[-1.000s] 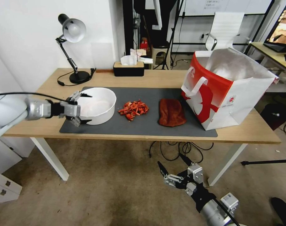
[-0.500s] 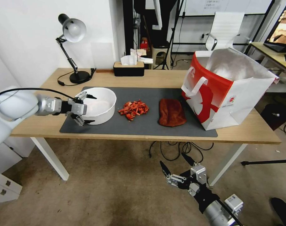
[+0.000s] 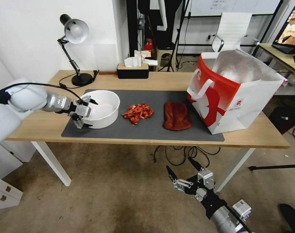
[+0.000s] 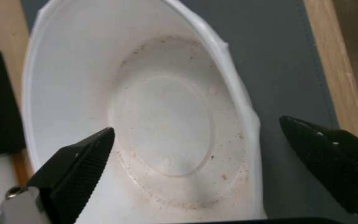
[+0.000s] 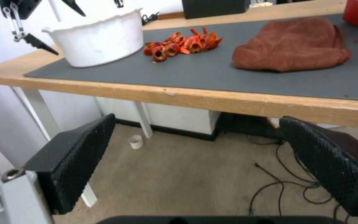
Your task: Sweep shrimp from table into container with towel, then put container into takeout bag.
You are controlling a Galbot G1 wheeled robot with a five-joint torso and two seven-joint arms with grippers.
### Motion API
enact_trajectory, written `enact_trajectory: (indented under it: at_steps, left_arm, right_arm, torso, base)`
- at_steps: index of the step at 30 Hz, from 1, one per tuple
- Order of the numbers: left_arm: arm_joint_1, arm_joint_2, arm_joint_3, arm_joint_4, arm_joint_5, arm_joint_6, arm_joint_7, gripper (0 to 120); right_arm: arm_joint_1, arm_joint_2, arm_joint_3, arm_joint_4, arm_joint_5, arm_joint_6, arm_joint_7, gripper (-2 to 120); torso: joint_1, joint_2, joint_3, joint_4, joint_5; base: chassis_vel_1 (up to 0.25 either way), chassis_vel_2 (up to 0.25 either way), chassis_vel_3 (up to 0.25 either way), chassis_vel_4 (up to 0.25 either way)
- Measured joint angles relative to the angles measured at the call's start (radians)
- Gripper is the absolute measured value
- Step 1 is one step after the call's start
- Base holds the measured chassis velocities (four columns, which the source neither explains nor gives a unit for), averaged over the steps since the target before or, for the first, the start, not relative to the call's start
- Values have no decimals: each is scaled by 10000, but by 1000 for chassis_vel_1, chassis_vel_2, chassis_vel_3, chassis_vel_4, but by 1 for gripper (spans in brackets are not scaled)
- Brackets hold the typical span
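The white container (image 3: 103,110) stands at the left end of the dark mat (image 3: 147,129) on the table (image 3: 251,136). My left gripper (image 3: 92,114) is open at its left rim. In the left wrist view one finger (image 4: 79,161) hangs over the container (image 4: 162,124) inside and the other finger (image 4: 332,152) is outside its wall. The shrimp (image 3: 138,113) lie heaped to the right of it, then the rust-red towel (image 3: 176,116), then the open takeout bag (image 3: 233,90). My right gripper (image 3: 178,163) is open, low in front of the table, facing the towel (image 5: 291,46) and shrimp (image 5: 183,43).
A desk lamp (image 3: 76,35) and a black tissue box (image 3: 132,71) stand along the table's back edge. Cables (image 3: 183,152) lie on the floor under the table. A white chair (image 3: 231,29) and another desk (image 3: 283,56) are behind to the right.
My left gripper has moved right, from beside the container to straddling its left rim. The right gripper shifted slightly right below the table.
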Motion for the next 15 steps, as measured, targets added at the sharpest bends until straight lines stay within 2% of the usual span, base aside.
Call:
enact_trajectory:
  at_steps: [2, 3, 4, 6, 7, 11, 12, 15]
  left_arm:
    - [-354, -173, 520, 133, 19, 21, 64, 91]
    - [-354, -173, 520, 133, 19, 21, 64, 91]
    - [-475, -262, 712, 177, 25, 23, 80, 88]
    - [-731, -471, 1065, 248, 40, 42, 150, 78]
    - [-731, -471, 1065, 248, 40, 42, 150, 78]
    - [-1226, -763, 1593, 457, 97, 61, 309, 59]
    - [-1226, -763, 1593, 457, 97, 61, 309, 59]
    - [-1536, -855, 1873, 540, 96, 61, 553, 45]
  right_arm:
    - [26, 2, 6, -62, 17, 6, 1, 100]
    - [26, 2, 6, -62, 17, 6, 1, 100]
    - [32, 4, 11, -83, 25, 10, 1, 100]
    - [36, 7, 19, -149, 48, 49, 2, 100]
    - [36, 7, 19, -149, 48, 49, 2, 100]
    - [-9, 6, 50, -197, 85, 165, 5, 100]
    - [-9, 6, 50, -197, 85, 165, 5, 100]
    - [-39, -12, 103, -182, 151, 195, 8, 100]
  torso:
    - [0, 0, 0, 0, 2]
    - [0, 0, 0, 0, 2]
    - [0, 0, 0, -1, 0]
    - [1, 0, 0, -2, 1]
    - [1, 0, 0, -2, 1]
    - [0, 0, 0, -1, 1]
    - [0, 0, 0, -1, 1]
    - [0, 0, 0, -2, 2]
  base:
    - [0, 0, 0, 0]
    - [0, 0, 0, 0]
    - [0, 0, 0, 0]
    - [0, 0, 0, 0]
    - [0, 0, 0, 0]
    - [0, 0, 0, 0]
    - [0, 0, 0, 0]
    - [0, 0, 0, 0]
